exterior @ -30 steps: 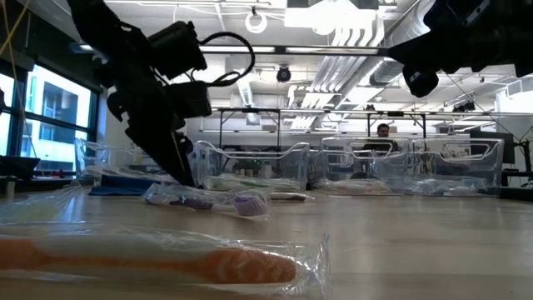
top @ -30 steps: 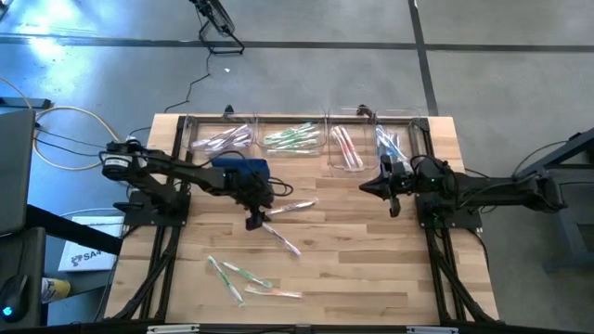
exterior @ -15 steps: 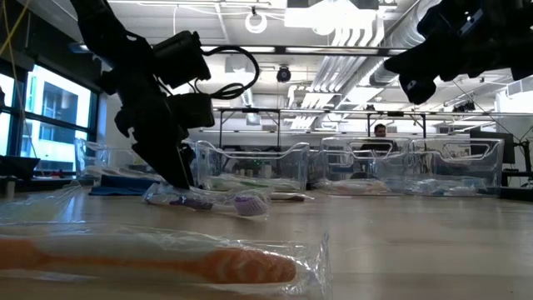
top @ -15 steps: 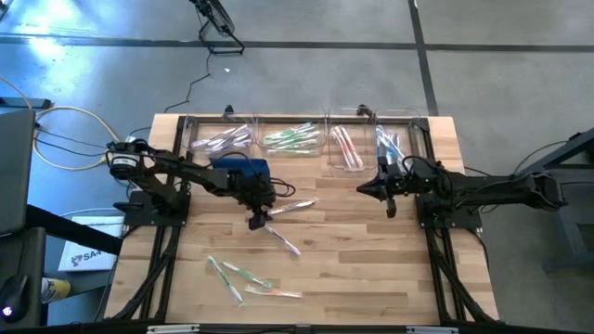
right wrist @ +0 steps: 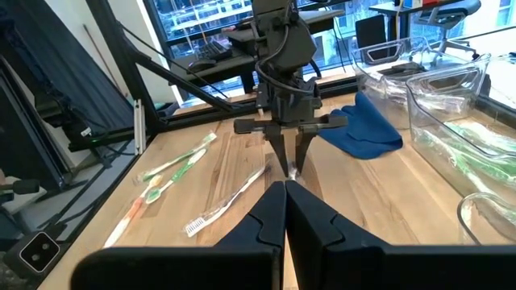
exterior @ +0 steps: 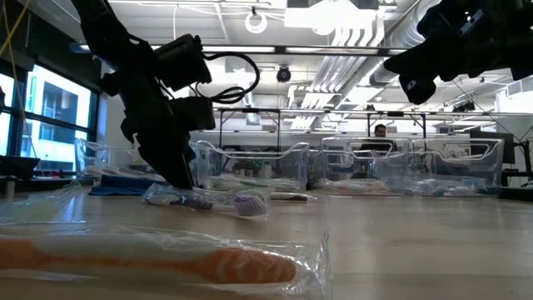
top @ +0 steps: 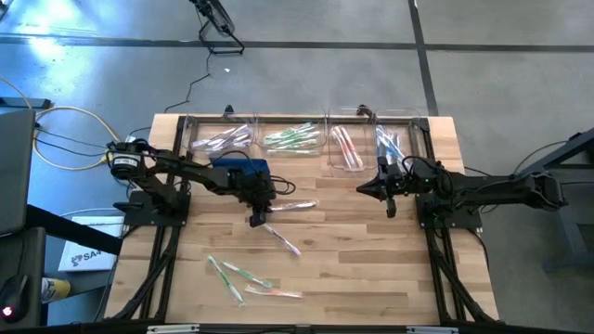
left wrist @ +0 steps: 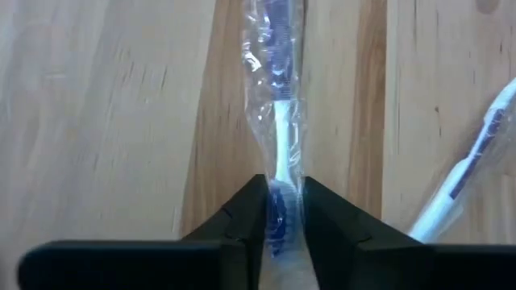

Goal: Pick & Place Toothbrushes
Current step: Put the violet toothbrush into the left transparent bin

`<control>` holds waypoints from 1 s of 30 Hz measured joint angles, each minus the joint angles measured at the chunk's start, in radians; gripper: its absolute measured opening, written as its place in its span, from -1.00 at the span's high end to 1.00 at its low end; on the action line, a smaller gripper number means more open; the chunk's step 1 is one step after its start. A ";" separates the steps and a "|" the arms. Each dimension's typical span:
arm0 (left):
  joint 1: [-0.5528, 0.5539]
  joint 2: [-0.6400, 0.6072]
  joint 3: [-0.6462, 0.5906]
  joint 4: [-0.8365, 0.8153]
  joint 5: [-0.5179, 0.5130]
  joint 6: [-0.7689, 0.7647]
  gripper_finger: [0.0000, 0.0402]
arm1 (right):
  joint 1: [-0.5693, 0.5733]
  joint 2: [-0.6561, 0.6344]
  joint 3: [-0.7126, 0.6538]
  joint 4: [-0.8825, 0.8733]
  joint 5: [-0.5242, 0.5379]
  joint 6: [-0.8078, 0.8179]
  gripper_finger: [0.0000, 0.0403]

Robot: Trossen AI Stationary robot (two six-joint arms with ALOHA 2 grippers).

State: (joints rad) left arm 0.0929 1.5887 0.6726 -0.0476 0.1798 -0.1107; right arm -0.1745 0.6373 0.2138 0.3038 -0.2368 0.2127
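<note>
A clear-wrapped toothbrush with a blue and white handle lies on the wooden table near its middle. My left gripper is shut on the end of it that points to the table's left. A second wrapped toothbrush lies just nearer, and several green ones lie toward the near edge. My right gripper hovers shut above the table's right part, holding nothing. In the low view an orange toothbrush lies in the foreground. My left gripper pinches the wrapped toothbrush between its two fingers, at a blue stretch of the handle near the brush's left end. The fingers slant down from the table's left, one on each side of the brush. The rest of the brush lies flat on the table.
Clear plastic bins holding toothbrushes line the far edge. A blue cloth lies just beyond my left gripper. The wood toward the near right corner is bare. A person sits in the room behind, seen in the low view.
My left gripper has sunk a little toward the table and shut on the toothbrush's end. The toothbrush lies where it did.
</note>
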 joint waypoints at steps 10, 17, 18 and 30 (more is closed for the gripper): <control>-0.002 0.000 -0.003 0.045 0.045 -0.002 0.86 | 0.000 0.000 0.000 0.000 -0.001 0.000 0.99; -0.002 -0.044 0.058 -0.009 0.024 0.083 0.87 | 0.000 0.000 0.000 0.000 -0.001 0.020 0.99; -0.002 -0.055 0.073 -0.036 0.007 0.103 0.87 | 0.000 0.000 0.000 0.000 -0.001 0.026 0.99; -0.001 -0.268 0.374 -0.671 -0.324 0.294 0.87 | 0.000 0.000 0.001 0.027 -0.001 0.031 0.99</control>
State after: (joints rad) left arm 0.0917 1.3210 1.0470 -0.7185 -0.1446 0.1832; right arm -0.1746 0.6369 0.2146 0.3307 -0.2374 0.2432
